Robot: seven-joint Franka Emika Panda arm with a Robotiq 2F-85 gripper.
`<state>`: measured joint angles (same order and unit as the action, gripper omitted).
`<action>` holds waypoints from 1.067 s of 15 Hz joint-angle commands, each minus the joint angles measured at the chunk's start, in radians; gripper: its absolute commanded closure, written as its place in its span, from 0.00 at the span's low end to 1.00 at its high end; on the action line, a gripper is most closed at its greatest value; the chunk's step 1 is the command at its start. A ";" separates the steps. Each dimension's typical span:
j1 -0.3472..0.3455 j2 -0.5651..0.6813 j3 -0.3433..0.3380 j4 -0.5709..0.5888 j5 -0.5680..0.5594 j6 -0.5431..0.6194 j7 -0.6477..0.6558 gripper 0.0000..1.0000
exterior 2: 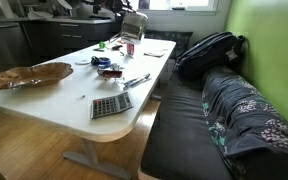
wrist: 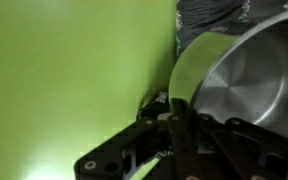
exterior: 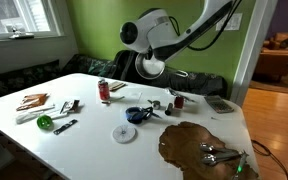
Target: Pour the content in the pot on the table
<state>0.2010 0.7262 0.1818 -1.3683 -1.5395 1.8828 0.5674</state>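
Over the far edge of the table (exterior: 84,150), the gripper (wrist: 174,116) is clamping the pot (wrist: 246,80) at its rim: stiff, slick, probably light.

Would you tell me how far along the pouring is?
Done: the shiny steel saucepan is lifted off the white table, its rim clamped by the tool. In hand: it hangs tipped, its visible inside bare. A dark-blue roundish piece lies on the table, probably the content. Left: likely nothing but righting it.
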 commanded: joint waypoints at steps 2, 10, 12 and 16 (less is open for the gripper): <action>-0.042 -0.122 0.019 -0.080 0.208 0.184 -0.008 0.99; -0.075 -0.189 0.005 -0.150 0.710 0.449 -0.117 0.99; -0.054 -0.205 0.013 -0.187 0.825 0.509 -0.178 0.99; -0.020 -0.220 0.047 -0.253 1.064 0.597 -0.367 0.99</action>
<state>0.1683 0.5632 0.2115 -1.5368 -0.6312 2.4186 0.3278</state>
